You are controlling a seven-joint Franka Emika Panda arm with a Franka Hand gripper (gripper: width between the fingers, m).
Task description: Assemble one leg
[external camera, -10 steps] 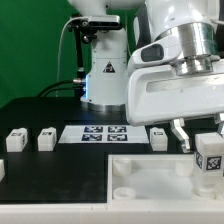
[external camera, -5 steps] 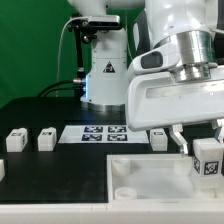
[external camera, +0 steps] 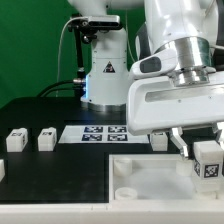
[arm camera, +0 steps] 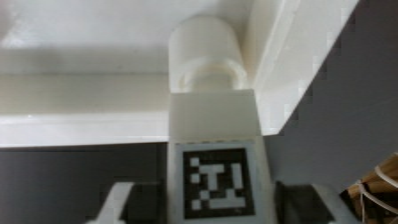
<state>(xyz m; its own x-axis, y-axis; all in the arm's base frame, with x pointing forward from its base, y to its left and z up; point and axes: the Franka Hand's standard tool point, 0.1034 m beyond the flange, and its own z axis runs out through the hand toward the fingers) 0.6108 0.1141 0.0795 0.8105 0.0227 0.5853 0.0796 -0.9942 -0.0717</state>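
Note:
My gripper (external camera: 200, 150) is shut on a leg (external camera: 208, 160), a small white block with a black-and-white marker on its face, held over the near right corner of the large white tray (external camera: 150, 185). In the wrist view the held leg (arm camera: 217, 150) stands between my fingers (arm camera: 121, 203), its flat end reaching toward the tray's round corner socket. Three more legs stand on the black table: one (external camera: 16, 141) at the exterior view's left, one (external camera: 46, 139) beside it, and one (external camera: 158, 138) just behind the tray.
The marker board (external camera: 96, 133) lies flat between the legs. A white robot base (external camera: 105, 75) with cables stands behind it. Another white block (external camera: 2, 170) shows at the exterior view's left edge. A green backdrop closes the back.
My gripper has moved down and slightly to the exterior view's right with the leg, bringing it lower over the tray's corner.

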